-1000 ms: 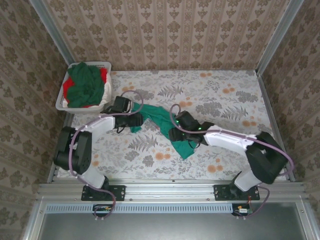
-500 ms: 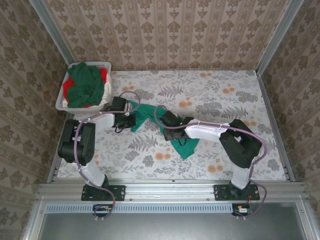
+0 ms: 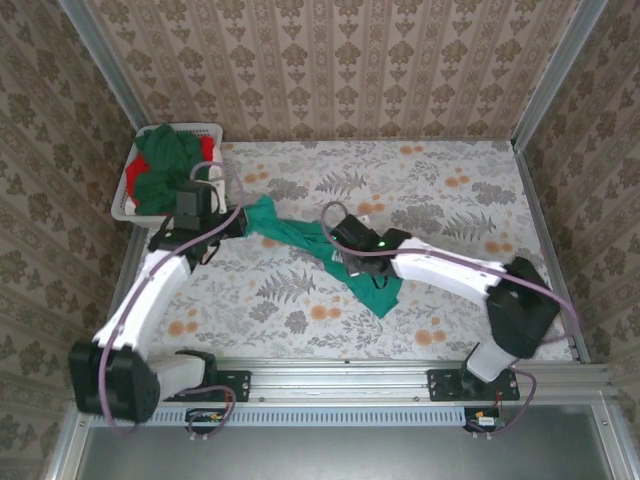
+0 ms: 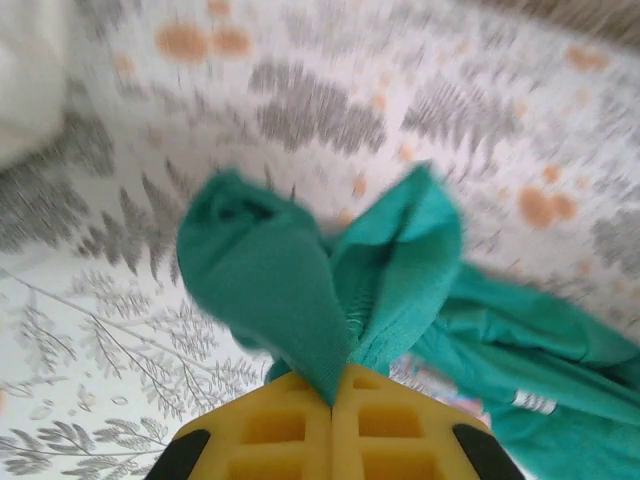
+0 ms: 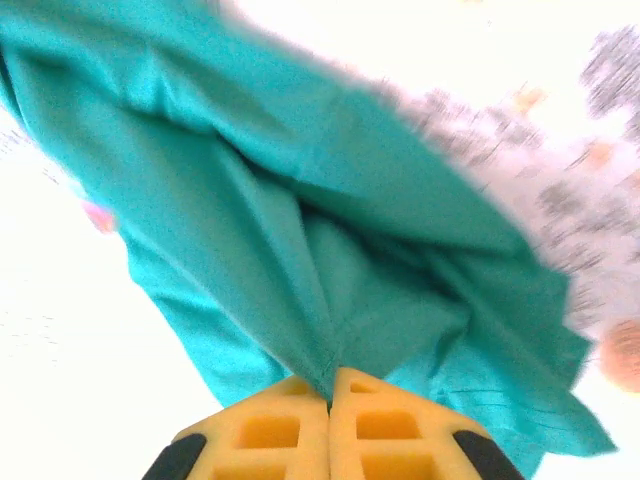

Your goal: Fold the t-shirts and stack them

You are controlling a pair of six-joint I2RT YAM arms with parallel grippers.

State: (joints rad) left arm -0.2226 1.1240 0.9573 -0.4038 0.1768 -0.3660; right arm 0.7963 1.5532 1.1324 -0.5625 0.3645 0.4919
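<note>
Floral-print table (image 3: 450,190), teal t-shirt (image 3: 290,238) bunched left of centre, strung between both arms. Left gripper (image 4: 334,378) clamped on a cloth fold, right gripper (image 5: 330,385) clamped on another. Risk: thin pinches slip, or doubled layers leave the shirt twisted when spread.

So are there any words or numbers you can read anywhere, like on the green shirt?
No text can be read in these pictures.
White neck label on the teal t-shirt: too small and blurred to read.
</note>
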